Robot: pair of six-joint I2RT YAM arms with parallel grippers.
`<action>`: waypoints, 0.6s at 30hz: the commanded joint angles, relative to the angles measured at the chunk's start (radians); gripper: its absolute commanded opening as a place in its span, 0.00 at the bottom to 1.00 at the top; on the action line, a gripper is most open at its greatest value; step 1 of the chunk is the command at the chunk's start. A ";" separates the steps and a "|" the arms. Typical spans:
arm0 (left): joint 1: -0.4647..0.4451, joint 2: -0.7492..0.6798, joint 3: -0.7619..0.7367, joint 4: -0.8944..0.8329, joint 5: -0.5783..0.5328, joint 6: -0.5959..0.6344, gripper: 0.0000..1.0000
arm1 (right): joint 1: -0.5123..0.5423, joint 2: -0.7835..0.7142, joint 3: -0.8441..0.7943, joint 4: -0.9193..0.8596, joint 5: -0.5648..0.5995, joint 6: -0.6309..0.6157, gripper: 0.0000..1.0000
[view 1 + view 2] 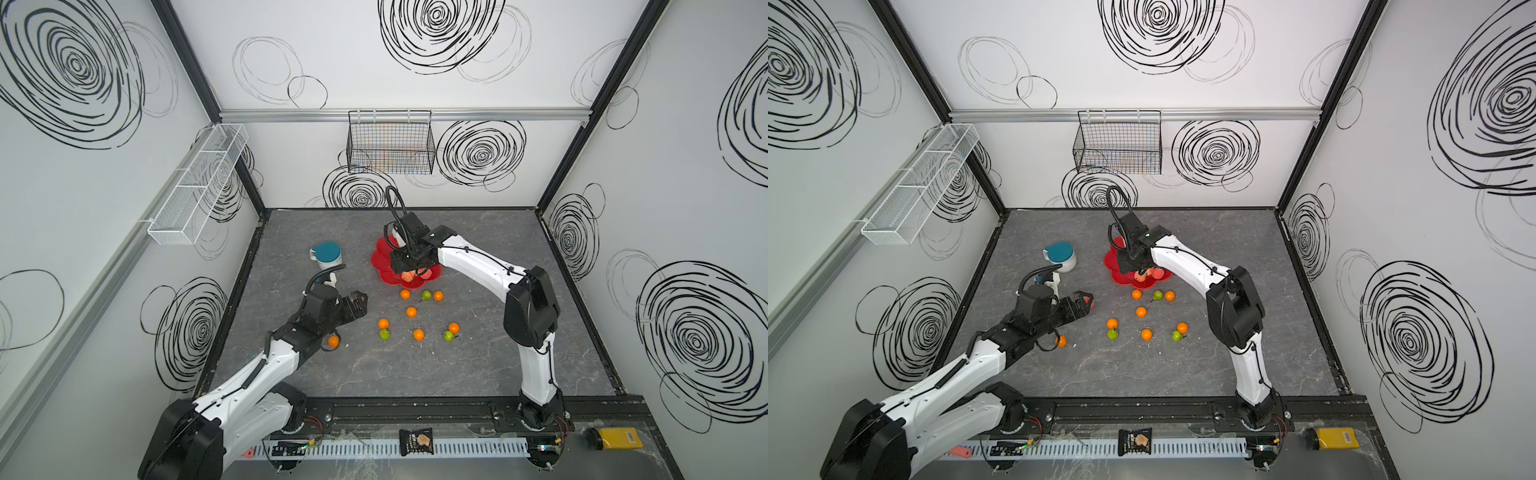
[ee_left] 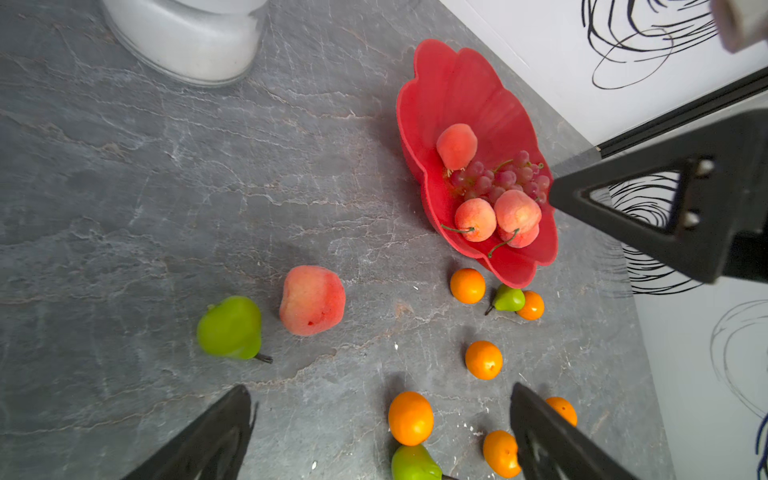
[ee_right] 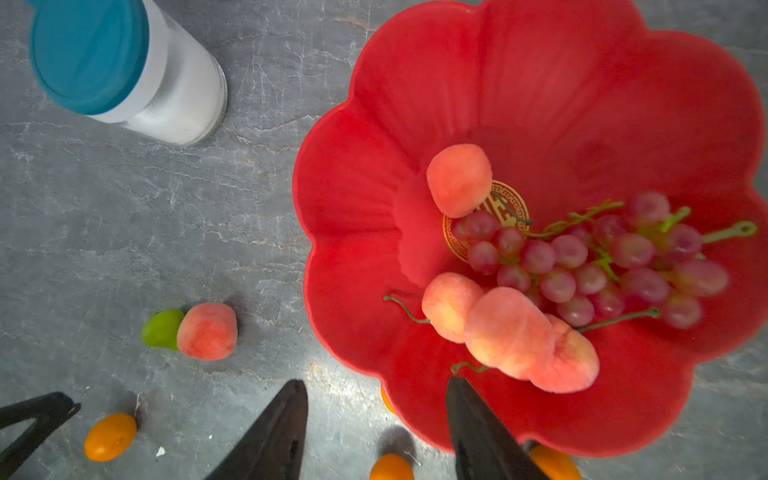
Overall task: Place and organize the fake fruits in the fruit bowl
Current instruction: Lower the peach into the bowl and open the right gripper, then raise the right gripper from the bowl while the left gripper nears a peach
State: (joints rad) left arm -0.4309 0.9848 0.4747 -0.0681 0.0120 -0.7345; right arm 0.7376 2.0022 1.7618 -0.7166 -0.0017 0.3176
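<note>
The red scalloped fruit bowl (image 1: 380, 257) (image 3: 540, 83) holds several pink peaches (image 3: 509, 332) and a purple grape bunch (image 3: 602, 262) (image 2: 503, 178). My right gripper (image 3: 376, 380) hovers over the bowl's near rim, open, with nothing between its fingers. My left gripper (image 1: 359, 299) (image 2: 380, 390) is open and empty above the table, left of the bowl. One peach (image 2: 311, 300) and a green pear (image 2: 230, 328) lie on the table just ahead of it. Several oranges (image 1: 411, 311) and pears (image 1: 426, 295) are scattered in front of the bowl. One orange (image 1: 333, 341) sits beside the left arm.
A white mug with a teal lid (image 1: 327, 254) stands left of the bowl, behind the left gripper. A black wire basket (image 1: 390, 145) hangs on the back wall and a white mesh rack (image 1: 199, 183) on the left wall. A snack packet (image 1: 415, 442) lies on the front rail.
</note>
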 commanded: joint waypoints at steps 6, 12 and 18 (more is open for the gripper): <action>-0.082 0.090 0.174 -0.178 -0.208 0.138 0.86 | -0.012 -0.272 -0.249 0.119 -0.028 0.020 0.58; -0.112 0.226 0.274 -0.251 -0.257 0.208 0.71 | -0.044 -0.495 -0.502 0.230 -0.042 0.055 0.56; -0.114 0.353 0.341 -0.282 -0.280 0.247 0.64 | -0.072 -0.744 -0.763 0.384 -0.043 0.052 0.56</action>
State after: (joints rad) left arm -0.5426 1.2980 0.7753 -0.3122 -0.2230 -0.5289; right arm 0.6754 1.3449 1.0683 -0.4412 -0.0418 0.3630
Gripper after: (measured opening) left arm 0.645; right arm 0.558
